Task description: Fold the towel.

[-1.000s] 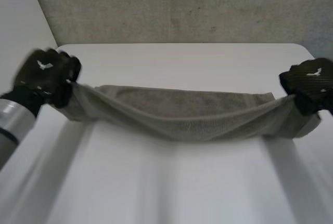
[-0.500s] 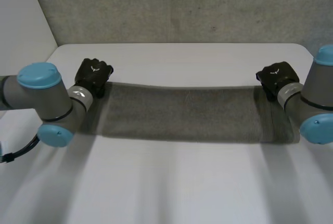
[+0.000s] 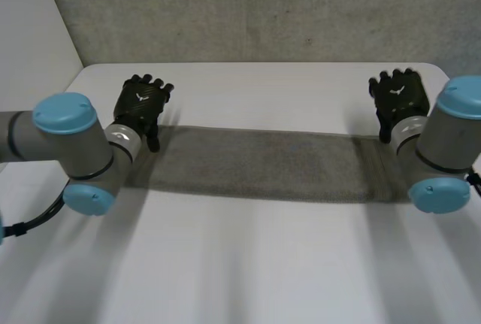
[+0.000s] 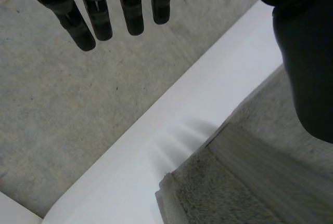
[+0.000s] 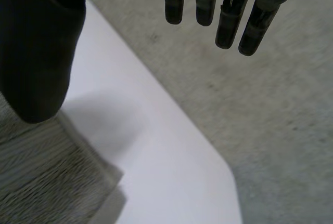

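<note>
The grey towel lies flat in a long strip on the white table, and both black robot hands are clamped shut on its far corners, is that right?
No. The grey towel lies flat in a long strip on the white table, but the black left hand and right hand are open by its far corners, fingers straight and holding nothing, as both wrist views show.

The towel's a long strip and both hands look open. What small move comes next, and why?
Probably lower the left hand onto its short end of the towel and pinch it, to fold end to end. The towel lies flat as a long strip; this hand and the right hand are open by its far corners.
</note>
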`<state>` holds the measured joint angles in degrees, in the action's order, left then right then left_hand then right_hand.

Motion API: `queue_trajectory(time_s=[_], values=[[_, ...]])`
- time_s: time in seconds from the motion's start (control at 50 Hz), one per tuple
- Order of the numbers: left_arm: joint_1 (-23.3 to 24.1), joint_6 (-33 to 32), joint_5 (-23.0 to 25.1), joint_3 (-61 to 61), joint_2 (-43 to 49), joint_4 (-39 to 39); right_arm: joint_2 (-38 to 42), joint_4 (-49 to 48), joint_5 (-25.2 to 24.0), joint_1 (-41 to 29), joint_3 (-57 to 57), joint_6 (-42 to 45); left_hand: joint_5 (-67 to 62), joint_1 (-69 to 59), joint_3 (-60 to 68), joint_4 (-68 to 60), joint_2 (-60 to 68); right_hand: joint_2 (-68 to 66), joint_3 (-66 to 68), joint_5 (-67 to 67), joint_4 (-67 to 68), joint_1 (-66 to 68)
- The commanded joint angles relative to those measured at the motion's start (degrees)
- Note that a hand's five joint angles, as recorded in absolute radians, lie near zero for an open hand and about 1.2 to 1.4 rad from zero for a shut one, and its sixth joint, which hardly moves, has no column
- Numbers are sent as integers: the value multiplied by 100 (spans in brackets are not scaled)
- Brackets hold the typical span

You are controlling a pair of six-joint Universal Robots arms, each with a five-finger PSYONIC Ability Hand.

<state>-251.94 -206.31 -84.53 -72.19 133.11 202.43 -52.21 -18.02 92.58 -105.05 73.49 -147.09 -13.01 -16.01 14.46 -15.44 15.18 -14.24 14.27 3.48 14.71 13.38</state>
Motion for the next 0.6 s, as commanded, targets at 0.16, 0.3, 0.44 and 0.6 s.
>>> queue_trajectory(time_s=[0.16, 0.3, 0.44, 0.6], values=[[-83, 961, 490, -2218, -1962, 25, -1818, 1298, -626, 125, 1791, -22, 1230, 529, -374, 472, -446, 216, -219, -140, -264, -130], [-83, 970, 578, -3203, -2649, 147, -1881, 1556, -829, 468, 2433, 40, 1230, 529, -374, 472, -446, -692, 689, 768, 644, 778], [-83, 988, 578, -3592, -2860, 385, -1757, 1230, -978, 732, 2601, 49, 1213, 512, -357, 455, -429, -1636, 1634, 1713, 1589, 1722], [-56, 988, 570, -3662, -2869, 517, -1168, 817, -934, 872, 2478, 84, 1196, 495, -340, 439, -412, -2208, 2206, 2285, 2161, 2294]])
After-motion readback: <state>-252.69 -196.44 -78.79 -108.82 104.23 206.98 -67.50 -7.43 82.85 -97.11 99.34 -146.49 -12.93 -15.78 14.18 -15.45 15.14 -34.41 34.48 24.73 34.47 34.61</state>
